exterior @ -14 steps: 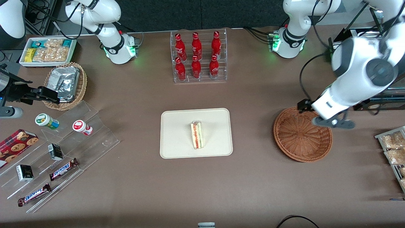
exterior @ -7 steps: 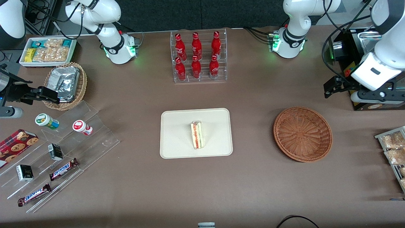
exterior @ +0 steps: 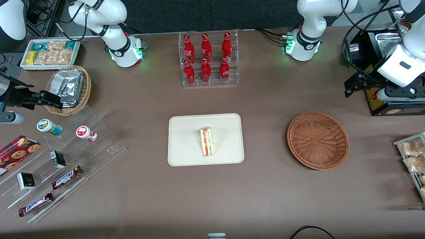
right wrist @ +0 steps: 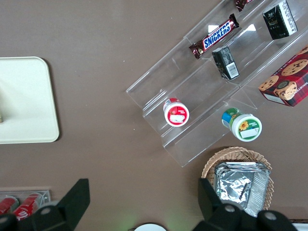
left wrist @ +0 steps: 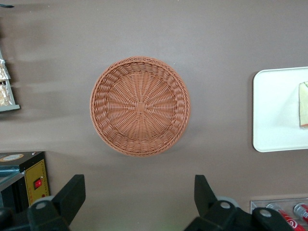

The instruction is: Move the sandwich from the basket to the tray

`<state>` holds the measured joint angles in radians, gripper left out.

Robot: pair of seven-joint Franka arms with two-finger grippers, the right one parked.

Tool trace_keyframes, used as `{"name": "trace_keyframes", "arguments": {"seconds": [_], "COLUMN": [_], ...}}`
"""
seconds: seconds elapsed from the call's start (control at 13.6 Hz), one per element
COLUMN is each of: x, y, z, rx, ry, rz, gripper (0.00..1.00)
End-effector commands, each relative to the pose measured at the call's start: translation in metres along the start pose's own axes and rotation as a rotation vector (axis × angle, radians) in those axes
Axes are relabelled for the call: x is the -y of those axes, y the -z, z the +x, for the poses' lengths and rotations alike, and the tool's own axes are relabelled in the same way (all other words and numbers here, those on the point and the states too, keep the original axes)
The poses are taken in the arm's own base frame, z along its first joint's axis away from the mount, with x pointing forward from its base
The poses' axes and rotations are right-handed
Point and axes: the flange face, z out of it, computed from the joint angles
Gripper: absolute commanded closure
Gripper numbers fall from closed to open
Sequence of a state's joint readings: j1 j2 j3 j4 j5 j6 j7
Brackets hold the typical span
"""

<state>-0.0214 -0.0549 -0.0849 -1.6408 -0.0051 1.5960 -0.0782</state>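
The sandwich (exterior: pixel 207 141), a pale wedge with a red and green cut edge, lies on the cream tray (exterior: pixel 186 132) at mid-table. Only its edge (left wrist: pixel 303 103) shows in the left wrist view, on the tray's (left wrist: pixel 274 110) end. The reddish-brown wicker basket (exterior: pixel 317 140) sits empty beside the tray, toward the working arm's end, and its bare weave (left wrist: pixel 140 106) shows in the middle of the left wrist view. My left gripper (exterior: pixel 400 94) hangs high, farther from the front camera than the basket, beside a black box. It is open (left wrist: pixel 138 197), with nothing between its fingers (left wrist: pixel 72 193).
A clear rack of red bottles (exterior: pixel 208 59) stands farther back than the tray. A black box (exterior: pixel 382 103) and a wire rack of snack bags (exterior: pixel 411 159) sit at the working arm's end. An acrylic stand with snacks (exterior: pixel 63 159) and a tan foil-packet basket (exterior: pixel 68 89) lie toward the parked arm's end.
My left gripper has risen from over the basket's rim and drawn back toward the working arm's end, slowing in the last half second. The sandwich has stayed on the tray.
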Motion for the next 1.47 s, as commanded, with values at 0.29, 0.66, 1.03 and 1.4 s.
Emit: {"name": "trace_keyframes", "arguments": {"seconds": [0.29, 0.66, 1.03, 1.4], "x": [-0.005, -0.02, -0.025, -0.013], "y": [0.003, 0.004, 0.004, 0.002], "z": [0.004, 0.003, 0.002, 0.004], "rx": [0.02, 0.018, 0.018, 0.023], "ry": [0.02, -0.007, -0.007, 0.022], "rz": [-0.007, -0.002, -0.002, -0.014], "gripper": [0.0, 0.0, 0.0, 0.0]}}
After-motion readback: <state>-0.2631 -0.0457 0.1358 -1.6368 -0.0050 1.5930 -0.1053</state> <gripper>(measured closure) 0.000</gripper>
